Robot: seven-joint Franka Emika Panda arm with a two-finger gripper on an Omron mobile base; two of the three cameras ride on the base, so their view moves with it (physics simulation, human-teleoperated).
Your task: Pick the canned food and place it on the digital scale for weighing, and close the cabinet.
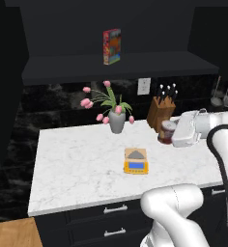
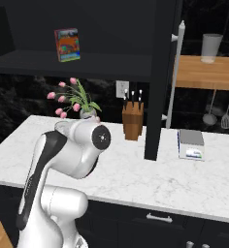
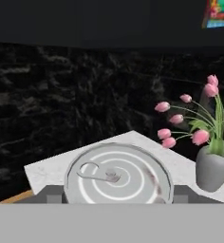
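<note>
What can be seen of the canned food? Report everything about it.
The canned food is a small dark red cylinder with a silvery lid that carries raised rings and a pull tab, seen close up in the hand view. It looks like metal. It is held upright in the gripper, lid facing up, raised above the white marble counter, in front of the knife block and to the right of the yellow digital scale.

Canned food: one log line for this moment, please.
canned food: held in jaws, above counter near knife block | digital scale: platform bare | cabinet: door open | step: carry can to scale
</note>
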